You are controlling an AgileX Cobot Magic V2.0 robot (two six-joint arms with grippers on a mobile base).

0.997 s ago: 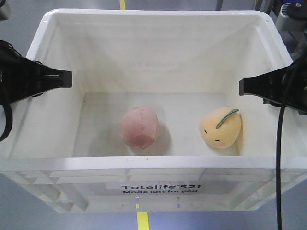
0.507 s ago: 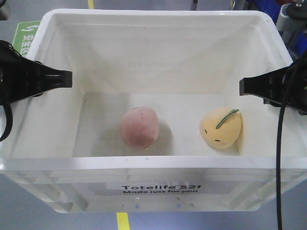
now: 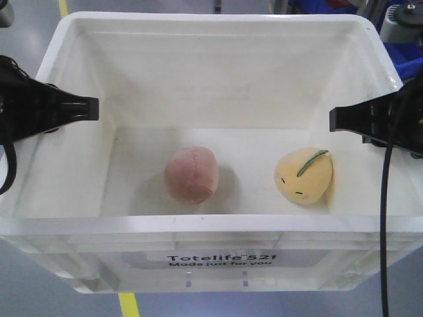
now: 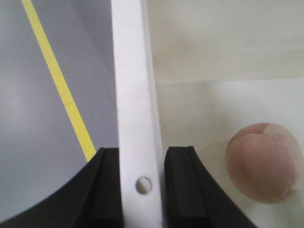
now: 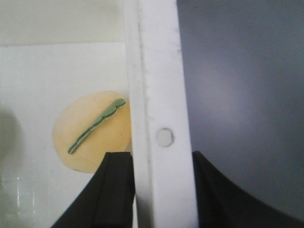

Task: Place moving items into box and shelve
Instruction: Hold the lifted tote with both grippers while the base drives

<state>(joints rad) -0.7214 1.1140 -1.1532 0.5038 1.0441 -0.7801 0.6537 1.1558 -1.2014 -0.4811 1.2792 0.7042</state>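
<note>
Exterior front-facing view: both moving items lie on the floor of the box. The pink ball sits mid-floor toward the printed front wall, and the yellow fruit rests by the right wall. Loading appears complete; the two-sided hold is judged to serve carrying toward the shelf. The left gripper clamps the left rim and the right gripper the right rim, pads parted only by wall thickness. What supports the box underneath cannot be told.

Part of the yellow plush behind the box rim, sliver of the pink ball off-frame
</note>
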